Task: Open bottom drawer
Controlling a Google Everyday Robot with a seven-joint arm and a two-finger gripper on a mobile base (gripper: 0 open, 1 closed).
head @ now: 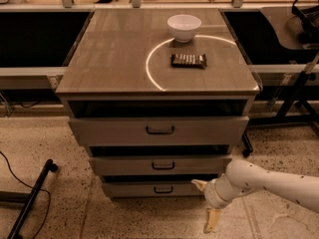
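Arm (279, 180) in the camera view: white, dark-flecked, entering from the right edge low in the scene, sloping slightly up and leftward towards the cabinet (99, 78), close above the speckled floor (124, 218). Ends in the gripper (205, 203) just off the cabinet's near right corner. Cream fingers (199, 184) spread wide apart, clamped on nothing: one aimed up and left at the drawer stack, the other hanging down towards the floor.

Bottom drawer (129, 189) to the left of the gripper, lowest of the three grey fronts and the narrowest, under the middle drawer (124, 165) and the tall top drawer (109, 130). Upper fingertip right by the right end of that lowest front; touching or just apart, cannot tell. Small dark bar handle (163, 189) at the front's centre, well left of the fingertip and not held. Dark gap above each front.

On the cabinet top, far from the gripper: white bowl (184, 27) towards the far side, dark wrapped bar (189, 60) just nearer, bright curved line (149, 68) of light beside both. Black stand leg (30, 198) on the floor at near left.
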